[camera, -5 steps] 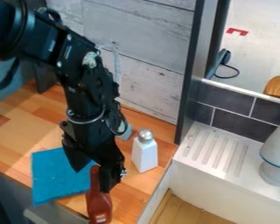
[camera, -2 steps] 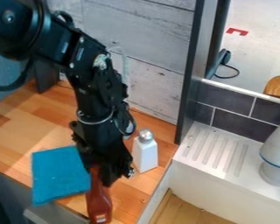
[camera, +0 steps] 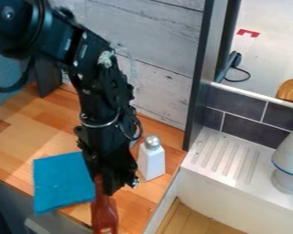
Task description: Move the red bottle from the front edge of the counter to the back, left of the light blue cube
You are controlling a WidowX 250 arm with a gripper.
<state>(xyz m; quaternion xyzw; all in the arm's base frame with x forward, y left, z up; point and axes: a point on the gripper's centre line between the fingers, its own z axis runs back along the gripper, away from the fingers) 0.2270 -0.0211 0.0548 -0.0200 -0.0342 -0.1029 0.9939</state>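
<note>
We count the items as follows. Bottles: one, reddish-brown, with a slim neck [camera: 104,212]. Cloths: one, flat, blue, roughly square [camera: 60,183]. Shakers: one, white, straight-sided, with a rounded silvery cap [camera: 151,163]. Faucets: one, pale grey, cylindrical [camera: 289,157] (we see it cut by the edge). Floor markings: one, red, bracket-shaped [camera: 249,33]. Brown wooden rounded pieces: one [camera: 291,90].

blue cloth [camera: 60,185] | wooden counter [camera: 26,135] | white shaker [camera: 151,165], upright (silver-topped)
</note>
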